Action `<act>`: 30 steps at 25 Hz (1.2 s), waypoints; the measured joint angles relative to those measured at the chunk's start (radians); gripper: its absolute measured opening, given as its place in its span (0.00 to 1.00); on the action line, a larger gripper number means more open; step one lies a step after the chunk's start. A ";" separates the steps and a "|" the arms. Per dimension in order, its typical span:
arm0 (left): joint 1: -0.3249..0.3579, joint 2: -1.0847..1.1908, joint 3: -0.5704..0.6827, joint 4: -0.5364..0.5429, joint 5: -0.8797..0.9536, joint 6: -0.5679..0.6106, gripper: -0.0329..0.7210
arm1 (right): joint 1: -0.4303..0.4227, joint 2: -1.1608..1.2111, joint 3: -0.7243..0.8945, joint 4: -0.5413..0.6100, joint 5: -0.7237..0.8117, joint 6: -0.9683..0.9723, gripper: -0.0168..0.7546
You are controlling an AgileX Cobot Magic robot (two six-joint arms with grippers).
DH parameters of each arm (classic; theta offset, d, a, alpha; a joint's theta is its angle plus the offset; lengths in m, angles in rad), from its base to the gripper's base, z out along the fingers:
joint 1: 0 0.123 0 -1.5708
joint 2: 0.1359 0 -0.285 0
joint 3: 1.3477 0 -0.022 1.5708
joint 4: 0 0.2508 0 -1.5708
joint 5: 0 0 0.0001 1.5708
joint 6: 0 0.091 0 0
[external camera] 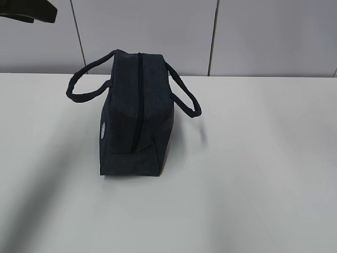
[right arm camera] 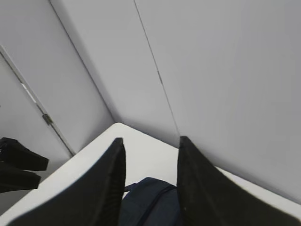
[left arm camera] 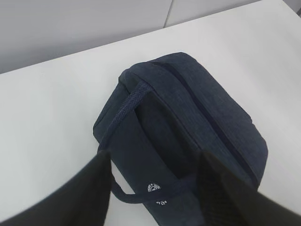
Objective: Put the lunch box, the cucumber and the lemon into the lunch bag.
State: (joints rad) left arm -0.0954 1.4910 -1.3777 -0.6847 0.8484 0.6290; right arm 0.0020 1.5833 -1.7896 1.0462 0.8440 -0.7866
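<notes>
Right now the lunch bag (external camera: 134, 118) stands in the middle of the white table (external camera: 253, 168), zipped shut, with its two handles sticking out to the sides. Both grippers hang above it — the left gripper (left arm camera: 155, 188) and the right gripper (right arm camera: 150, 183) have their fingers spread apart, holding nothing.

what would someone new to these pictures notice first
The dark navy lunch bag stands alone mid-table, zipper closed along its top, handles drooping to either side. The left gripper hovers open high up, well off to its logo side, dark fingers framing the near handle.
</notes>
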 joint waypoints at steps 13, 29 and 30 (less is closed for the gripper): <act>0.000 -0.220 0.000 0.144 0.217 -0.121 0.53 | 0.000 -0.183 -0.203 -0.606 0.338 0.432 0.38; 0.000 -0.693 0.155 0.293 0.377 -0.293 0.51 | 0.000 -0.687 0.142 -0.613 0.428 0.544 0.38; 0.000 -0.734 0.183 0.316 0.373 -0.313 0.51 | 0.000 -0.732 0.184 -0.623 0.430 0.550 0.38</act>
State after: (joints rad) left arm -0.0954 0.7575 -1.1945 -0.3692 1.2210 0.3164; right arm 0.0020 0.8513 -1.6058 0.4233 1.2739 -0.2367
